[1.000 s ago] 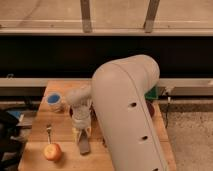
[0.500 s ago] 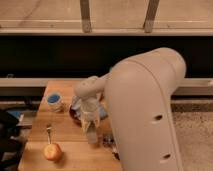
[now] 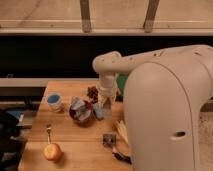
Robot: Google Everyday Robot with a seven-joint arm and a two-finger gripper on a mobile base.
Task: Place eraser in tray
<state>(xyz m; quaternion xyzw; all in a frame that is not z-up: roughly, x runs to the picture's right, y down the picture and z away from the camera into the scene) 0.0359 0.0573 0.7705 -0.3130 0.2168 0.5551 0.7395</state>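
Observation:
My gripper [image 3: 106, 102] hangs over the middle of the wooden table [image 3: 75, 142], just in front of the green tray [image 3: 121, 83]. It is shut on the eraser [image 3: 99, 111], a dull grey bar that hangs down and tilts left below it. The bar's lower end is beside the round dark reddish-brown bowl [image 3: 80, 113]. Only a narrow strip of the tray shows at the table's back edge; the white arm hides the rest.
A blue cup [image 3: 54, 101] stands at the left and a dark red cluster [image 3: 92, 92] at the back. An apple [image 3: 52, 151] and a spoon [image 3: 49, 132] lie front left. Pale yellow sticks [image 3: 121, 131], a small grey item [image 3: 108, 139] and a black item [image 3: 121, 156] lie front right.
The gripper has moved right and towards the back of the table, from near the front towards the green tray, carrying the bar with it. The arm has swung right.

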